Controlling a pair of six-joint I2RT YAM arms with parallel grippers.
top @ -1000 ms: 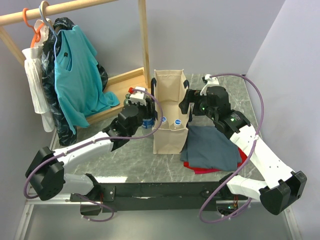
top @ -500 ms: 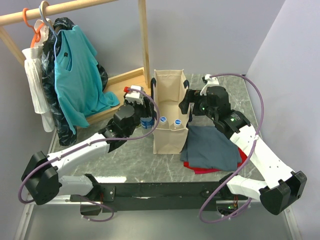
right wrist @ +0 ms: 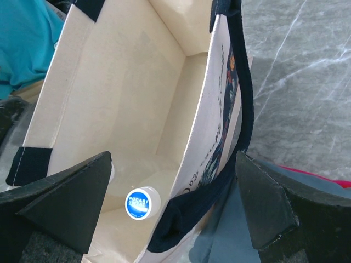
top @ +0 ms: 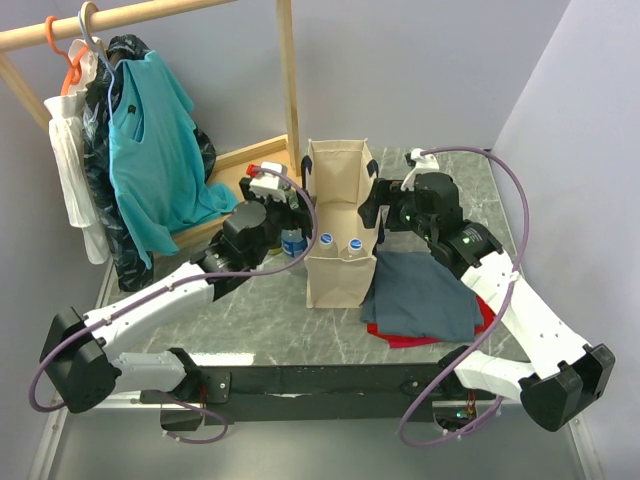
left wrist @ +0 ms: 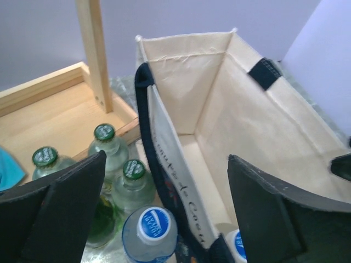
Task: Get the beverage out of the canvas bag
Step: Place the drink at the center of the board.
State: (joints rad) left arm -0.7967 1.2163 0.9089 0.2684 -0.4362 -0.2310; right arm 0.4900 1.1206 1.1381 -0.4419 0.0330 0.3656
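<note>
The beige canvas bag (top: 340, 275) stands open mid-table, with two blue-capped beverage bottles (top: 327, 240) inside. A third blue-capped bottle (left wrist: 154, 224) stands on the table just outside its left wall (left wrist: 164, 137). My left gripper (left wrist: 167, 181) hangs open above that wall with nothing in it, one finger (left wrist: 71, 208) over the outside bottles and the other over the bag's inside. My right gripper (right wrist: 173, 186) is open astride the bag's right wall and navy handle (right wrist: 241, 109). A Pocari Sweat cap (right wrist: 140, 204) shows below it in the bag.
Several green-capped glass bottles (left wrist: 133, 169) stand left of the bag by a wooden rack base (top: 245, 170) and post. Clothes (top: 150, 150) hang on the rack at the far left. A folded grey-blue cloth (top: 425, 295) lies on red cloth (top: 400, 338) to the right.
My left gripper has opened wide, letting go of the blue-capped bottle beside the bag, and has drawn up and back. The right arm has not moved.
</note>
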